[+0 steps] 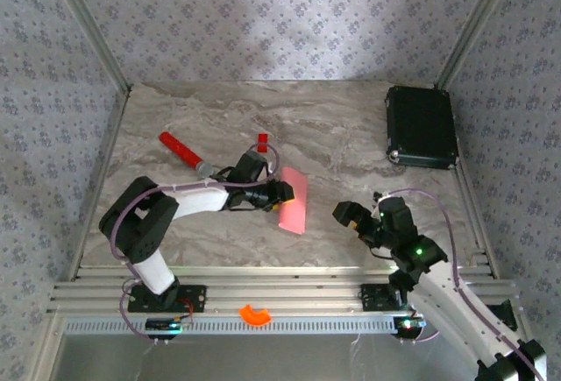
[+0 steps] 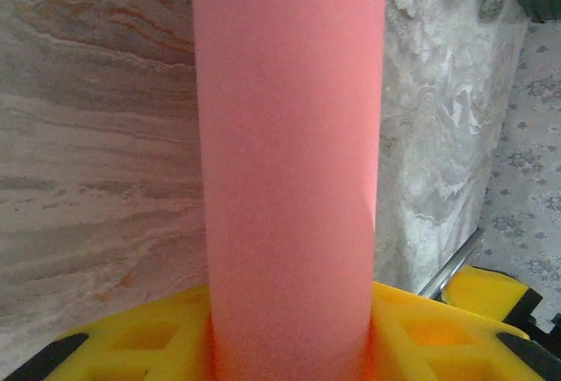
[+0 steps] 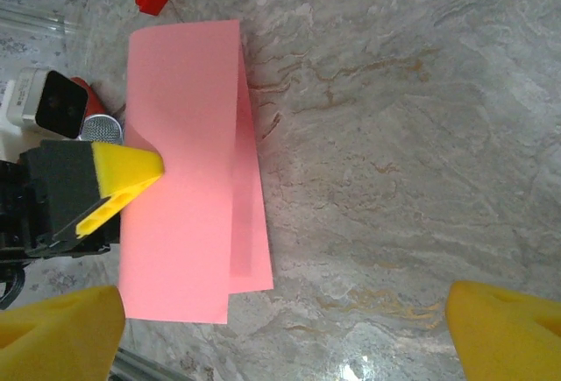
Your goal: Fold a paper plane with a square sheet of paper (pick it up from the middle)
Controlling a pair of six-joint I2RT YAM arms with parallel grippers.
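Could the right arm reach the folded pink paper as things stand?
Probably yes: nothing stands between the open right gripper and the folded pink paper; the left gripper holds its far side.

The square sheet of paper (image 1: 294, 199) is plain salmon-pink, the table (image 1: 351, 136) under it grey-beige marble w/ brownish veins, the block (image 1: 262, 141) just behind it red, the stick (image 1: 180, 151) left of it red w/ grey tip, the case (image 1: 422, 126) far right of it black.
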